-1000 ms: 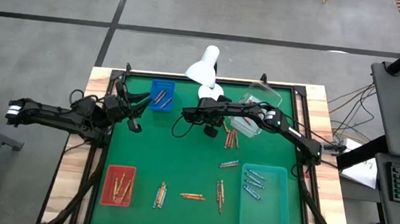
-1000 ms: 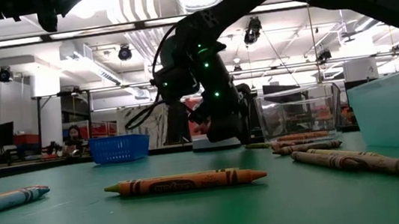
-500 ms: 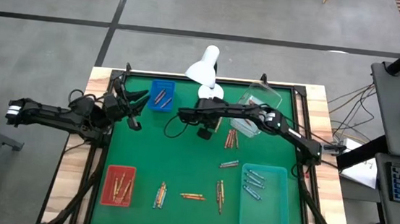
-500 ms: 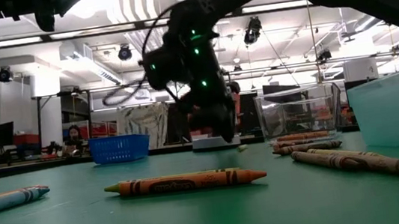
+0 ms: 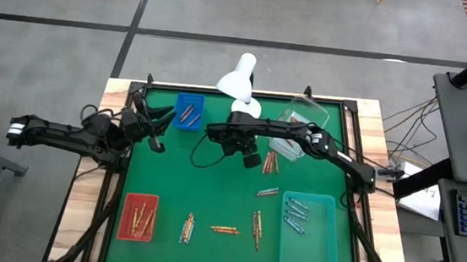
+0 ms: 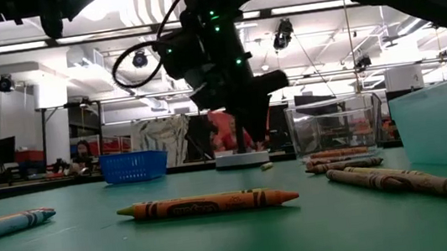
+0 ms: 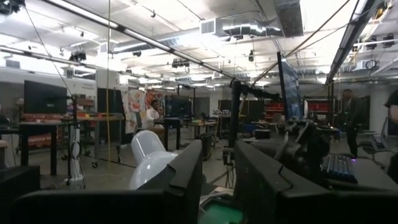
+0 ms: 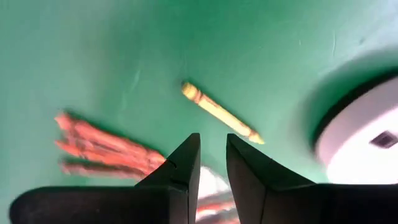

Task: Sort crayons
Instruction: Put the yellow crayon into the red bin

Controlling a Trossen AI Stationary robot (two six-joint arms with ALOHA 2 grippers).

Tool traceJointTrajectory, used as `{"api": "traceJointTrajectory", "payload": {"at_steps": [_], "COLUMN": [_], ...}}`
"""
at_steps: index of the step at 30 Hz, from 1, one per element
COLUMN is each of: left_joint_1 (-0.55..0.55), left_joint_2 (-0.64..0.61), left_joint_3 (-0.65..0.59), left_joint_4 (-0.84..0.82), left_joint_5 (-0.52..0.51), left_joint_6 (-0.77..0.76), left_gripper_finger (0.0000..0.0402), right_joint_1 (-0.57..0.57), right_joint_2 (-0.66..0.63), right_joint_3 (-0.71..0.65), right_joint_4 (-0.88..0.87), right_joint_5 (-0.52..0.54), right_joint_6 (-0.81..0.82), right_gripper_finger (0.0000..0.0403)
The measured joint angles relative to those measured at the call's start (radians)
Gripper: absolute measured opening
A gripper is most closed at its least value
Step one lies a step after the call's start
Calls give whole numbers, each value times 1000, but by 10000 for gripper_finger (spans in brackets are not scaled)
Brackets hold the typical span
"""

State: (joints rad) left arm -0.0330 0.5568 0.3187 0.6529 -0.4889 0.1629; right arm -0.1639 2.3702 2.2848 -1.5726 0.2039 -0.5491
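Crayons lie scattered on the green mat. A red-brown heap lies beside my right gripper, and single crayons lie near the front. A yellow crayon lies flat on the mat below my right gripper. That gripper hangs above the mat, fingers down, shut to a narrow slit with nothing between them. The low view shows it clear of the table. My left gripper waits at the left by the blue basket, shut and empty.
A white lamp and its base stand at the far edge, next to a clear container. A red tray with crayons sits front left. A teal tray with light blue crayons sits front right.
My right gripper has risen from the mat beside the red-brown heap and tipped as it rose. The yellow crayon stays lying on the mat.
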Motion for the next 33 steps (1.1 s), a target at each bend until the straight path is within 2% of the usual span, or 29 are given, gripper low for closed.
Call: {"api": "traceJointTrajectory", "payload": {"at_steps": [3, 8, 14, 18, 27, 33], "left_joint_1": [0, 0, 0, 0, -1, -1], "left_joint_2": [4, 10, 6, 6, 8, 8], "left_joint_3": [0, 0, 0, 0, 0, 0], "left_joint_4": [-22, -34, -33, -34, -34, -33], "left_joint_5": [0, 0, 1, 1, 2, 2], "left_joint_6": [-15, -15, -15, -15, -24, -24], "left_gripper_finger": [76, 76, 76, 76, 76, 76], "right_joint_1": [0, -2, -5, -9, -15, -16], "right_joint_2": [-6, -2, 2, 2, -1, -1], "right_joint_3": [-7, -20, -105, -169, -246, -247], "right_joint_4": [2, 12, 56, 117, 232, 251], "right_joint_5": [34, 64, 76, 77, 88, 85], "right_joint_6": [-111, -117, -147, -183, -256, -289], "right_gripper_finger": [69, 99, 148, 161, 133, 91]}}
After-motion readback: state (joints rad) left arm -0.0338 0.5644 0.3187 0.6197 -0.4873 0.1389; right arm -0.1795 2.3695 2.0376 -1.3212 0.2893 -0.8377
